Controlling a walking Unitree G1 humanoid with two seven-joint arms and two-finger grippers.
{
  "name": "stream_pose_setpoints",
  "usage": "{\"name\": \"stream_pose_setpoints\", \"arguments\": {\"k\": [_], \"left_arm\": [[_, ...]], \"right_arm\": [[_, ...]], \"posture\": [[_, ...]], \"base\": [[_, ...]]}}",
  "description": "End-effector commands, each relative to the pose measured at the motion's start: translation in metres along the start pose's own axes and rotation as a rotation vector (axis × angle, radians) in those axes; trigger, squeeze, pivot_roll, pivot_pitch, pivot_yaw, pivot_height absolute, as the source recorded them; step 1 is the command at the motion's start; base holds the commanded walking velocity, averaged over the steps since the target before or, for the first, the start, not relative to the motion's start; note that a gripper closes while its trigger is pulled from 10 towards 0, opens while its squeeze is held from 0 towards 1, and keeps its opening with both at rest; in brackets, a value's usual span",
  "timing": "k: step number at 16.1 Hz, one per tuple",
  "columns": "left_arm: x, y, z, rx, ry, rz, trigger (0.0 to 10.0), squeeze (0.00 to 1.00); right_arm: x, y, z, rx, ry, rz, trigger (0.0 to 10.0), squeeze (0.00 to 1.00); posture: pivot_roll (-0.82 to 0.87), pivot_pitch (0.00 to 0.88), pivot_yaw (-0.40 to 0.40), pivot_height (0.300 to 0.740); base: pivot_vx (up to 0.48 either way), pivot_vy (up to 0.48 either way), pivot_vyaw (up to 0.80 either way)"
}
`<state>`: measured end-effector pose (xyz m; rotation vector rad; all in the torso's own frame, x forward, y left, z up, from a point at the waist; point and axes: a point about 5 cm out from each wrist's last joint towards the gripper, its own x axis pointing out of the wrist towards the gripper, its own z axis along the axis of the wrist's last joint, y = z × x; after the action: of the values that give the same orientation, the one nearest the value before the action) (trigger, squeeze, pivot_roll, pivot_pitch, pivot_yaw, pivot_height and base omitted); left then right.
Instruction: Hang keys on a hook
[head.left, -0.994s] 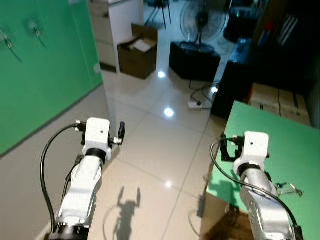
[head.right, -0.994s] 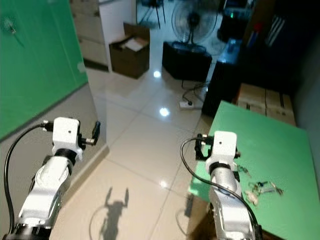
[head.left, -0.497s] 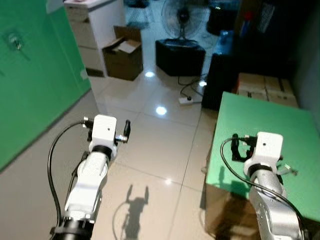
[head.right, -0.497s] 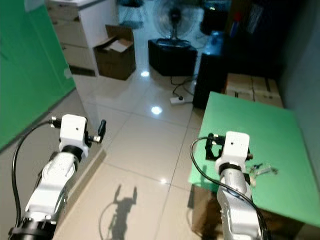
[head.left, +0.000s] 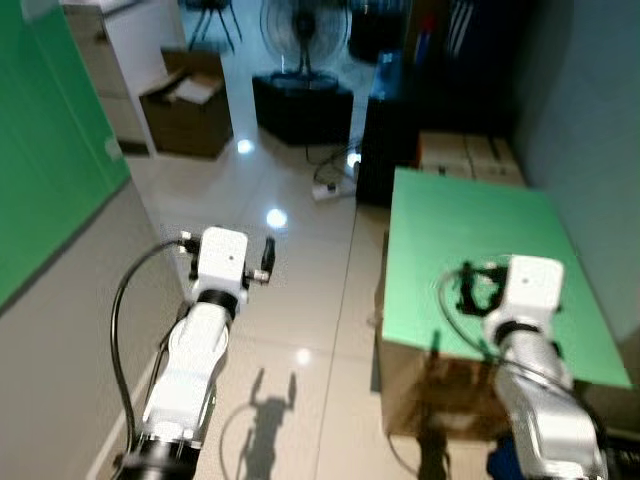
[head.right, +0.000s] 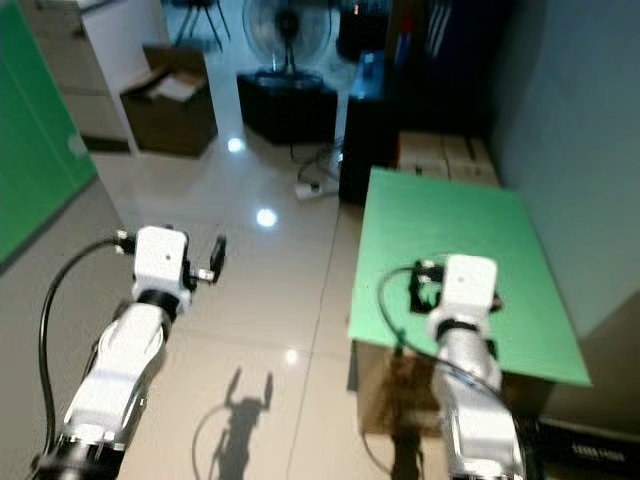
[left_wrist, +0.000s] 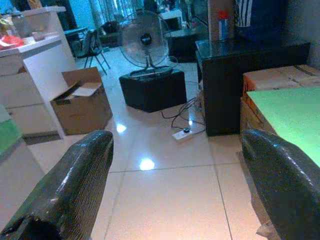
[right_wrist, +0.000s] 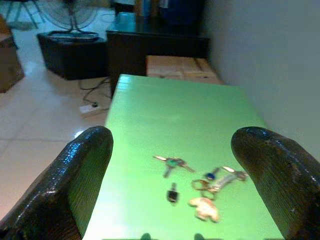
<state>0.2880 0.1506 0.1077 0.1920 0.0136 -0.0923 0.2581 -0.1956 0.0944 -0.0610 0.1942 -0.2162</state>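
since the keys (right_wrist: 200, 182) lie loose on the green counter (right_wrist: 175, 120), nothing's been picked up yet; grabbing, carrying and hooking all remain. right gripper (right_wrist: 172, 165) hovers just short of them, fingers (right_wrist: 82, 170) spread wide and empty. left gripper (left_wrist: 175, 180) hangs over the floor, fingers gaping too, holding nothing. compared with a second ago, the robot has swung round: green wall and hooks slid away, counter now ahead.

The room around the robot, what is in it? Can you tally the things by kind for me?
Robot pincers: 2 (left pincer, right pincer)
Green table: 1
Bunches of keys: 2
Standing fan: 1
Open cardboard box: 1
Power strip: 1
Total: 8
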Motion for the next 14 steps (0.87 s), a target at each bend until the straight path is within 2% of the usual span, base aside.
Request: {"name": "stream_pose_setpoints", "arguments": {"k": [1,5,7,8,10,14], "left_arm": [[-0.001,0.008,0.0023,0.005,-0.011,0.038,10.0,0.0],[-0.0012,0.0074,0.0065,-0.012,-0.043,0.032,10.0,0.0],[-0.0009,0.0071,0.0083,-0.021,-0.054,0.027,10.0,0.0],[-0.0012,0.0076,0.0084,-0.02,-0.054,0.027,10.0,0.0],[-0.0013,0.0084,0.0076,-0.019,-0.049,0.029,10.0,0.0],[-0.0019,0.0088,0.0072,-0.018,-0.051,0.027,10.0,0.0]], "right_arm": [[0.0007,0.0047,0.0033,0.015,-0.003,0.015,10.0,0.0],[-0.0005,0.0042,0.003,0.018,0.001,0.008,10.0,0.0],[-0.0008,0.0039,0.0026,0.018,0.003,0.005,10.0,0.0],[-0.0009,0.0042,0.002,0.013,0.007,0.009,10.0,0.0],[0.0008,0.0077,-0.0016,-0.057,0.021,0.041,10.0,0.0],[0.0025,0.0068,0.0021,-0.05,0.004,0.049,10.0,0.0]], "posture": [[-0.07,0.0,-0.013,0.74],[-0.07,0.0,-0.007,0.74],[-0.07,0.0,-0.004,0.74],[-0.07,0.0,-0.004,0.74],[-0.07,0.0,-0.004,0.74],[-0.07,0.0,-0.005,0.74]], "base": [[0.0,0.0,-0.78],[0.0,0.0,-0.78],[0.137,-0.276,-0.74],[0.27,-0.277,0.0],[0.274,-0.277,0.0],[0.274,-0.273,0.0]]}}
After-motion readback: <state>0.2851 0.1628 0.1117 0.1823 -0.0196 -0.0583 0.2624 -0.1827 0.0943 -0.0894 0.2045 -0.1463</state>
